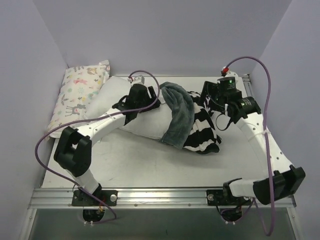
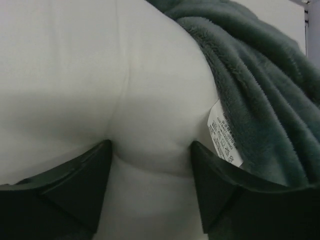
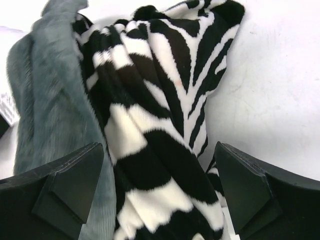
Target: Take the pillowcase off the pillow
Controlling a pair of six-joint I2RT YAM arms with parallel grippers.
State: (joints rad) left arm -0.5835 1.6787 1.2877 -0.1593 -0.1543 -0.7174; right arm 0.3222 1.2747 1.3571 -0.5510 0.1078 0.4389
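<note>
Left claw (image 2: 150,150) pinching bulge of white pillow (image 2: 75,75). Right claw (image 3: 159,150) hanging spread wide over pillowcase (image 3: 145,115), bunching at pillow's right end.

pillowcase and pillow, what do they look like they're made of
The pillowcase looks like plush, velvety fabric: a short fuzzy pile shows on the grey-green face, the other face is zebra-striped, and it lies in limp folds. The pillow has a smooth matte white cover, probably over a soft fill, as it bulges and creases.
</note>
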